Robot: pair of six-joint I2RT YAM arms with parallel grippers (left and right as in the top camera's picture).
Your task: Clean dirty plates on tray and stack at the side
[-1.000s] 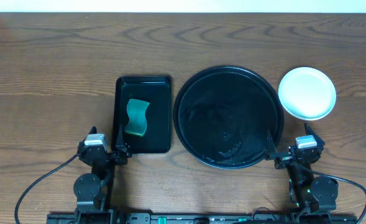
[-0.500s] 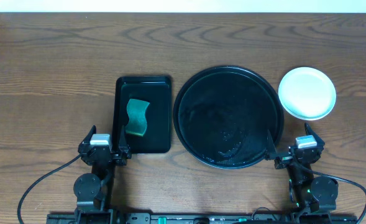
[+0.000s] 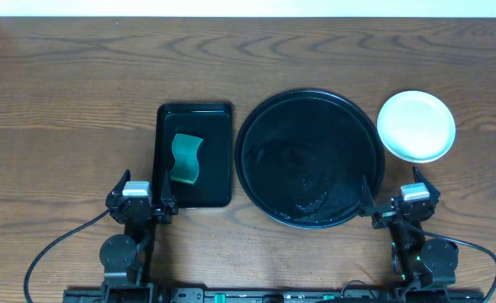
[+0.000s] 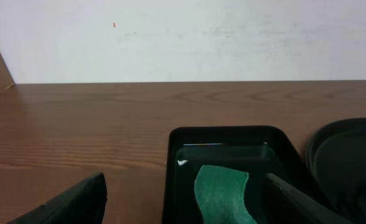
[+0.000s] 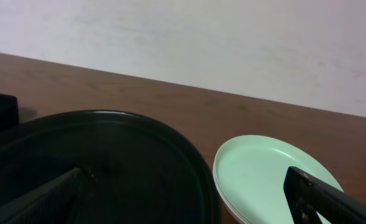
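Observation:
The round black tray (image 3: 306, 151) lies mid-table with no plate on it; some wet glints show near its front rim. A single plate sits on the wood just right of the tray. The plate (image 5: 266, 174) is pale mint and looks free of smears. My left gripper (image 3: 141, 192) rests open at the front edge, before the small tray. My right gripper (image 3: 395, 195) rests open at the front, between the round tray and the plate. Nothing is between either pair of fingers (image 4: 71, 200) (image 5: 329, 198).
A small rectangular black tray (image 3: 218, 126) stands left of the round one, with a green wavy sponge (image 3: 185, 158) (image 4: 223, 190) lying in it. Bare wooden table stretches behind and to the far left. A pale wall runs along the back edge.
My left gripper has turned slightly at the front edge. The right gripper, plate, trays and sponge are unmoved.

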